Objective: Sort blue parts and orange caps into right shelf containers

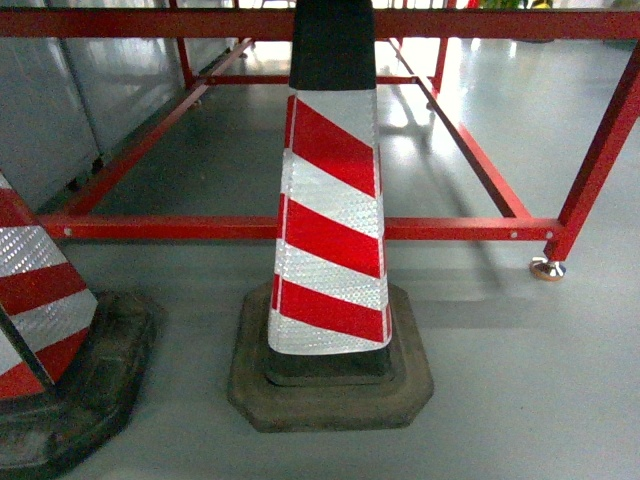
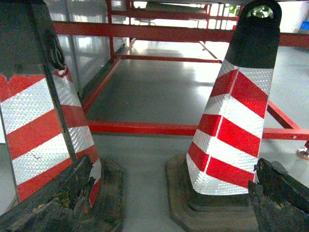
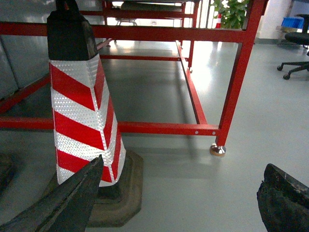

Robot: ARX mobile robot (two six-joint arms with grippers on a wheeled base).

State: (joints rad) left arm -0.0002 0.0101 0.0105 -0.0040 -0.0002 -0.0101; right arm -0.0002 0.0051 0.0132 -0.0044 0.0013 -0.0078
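No orange caps show in any view. My left gripper (image 2: 174,169) is open, its dark worn fingers (image 2: 58,198) at the bottom corners of the left wrist view, with a red-and-white cone and grey floor between them. My right gripper (image 3: 183,166) is also open and holds nothing, hanging above bare floor. Neither gripper appears in the head view.
A red-and-white traffic cone (image 1: 330,230) on a black rubber base stands straight ahead. A second cone (image 1: 40,330) is at the left. Behind them runs a low red steel frame (image 1: 450,228) with a levelling foot (image 1: 547,268). An office chair (image 3: 295,41) and plant (image 3: 231,12) stand far right.
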